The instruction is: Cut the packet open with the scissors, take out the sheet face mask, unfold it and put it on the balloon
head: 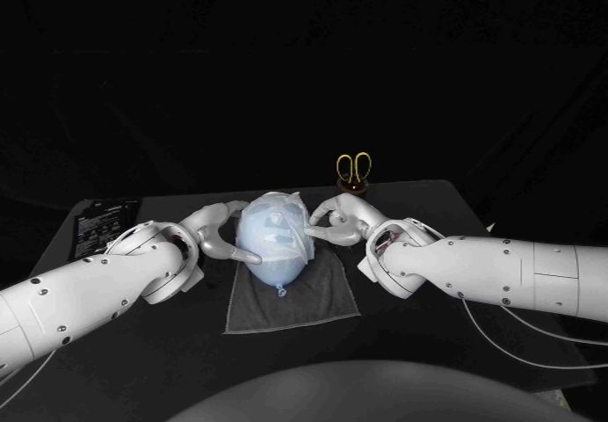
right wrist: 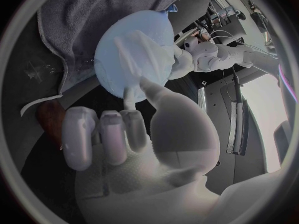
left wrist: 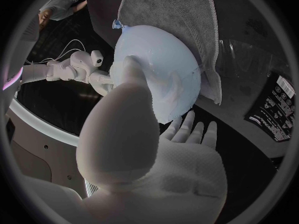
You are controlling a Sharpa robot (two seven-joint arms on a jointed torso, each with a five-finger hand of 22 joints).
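Observation:
A pale blue balloon [head: 277, 236] lies on a grey towel [head: 294, 303] in the middle of the table, knot toward me. The translucent white sheet mask [head: 289, 209] is draped over it, with a raised fold [right wrist: 134, 47] along the top. My left hand [head: 218, 234] cups the balloon's left side, its thumb [left wrist: 132, 72] pressing on the balloon [left wrist: 163, 55] and its fingers [left wrist: 194, 130] under the edge. My right hand [head: 340, 220] is at the balloon's right side and pinches the mask between thumb and a finger [right wrist: 129, 92].
Yellow-handled scissors [head: 353, 165] stand in a brown holder [head: 353, 187] behind the right hand. The clear cut packet [right wrist: 36, 70] and a white cut strip [right wrist: 36, 105] lie beside the towel [right wrist: 93, 15]. A black labelled pad [head: 102, 224] lies at the far left.

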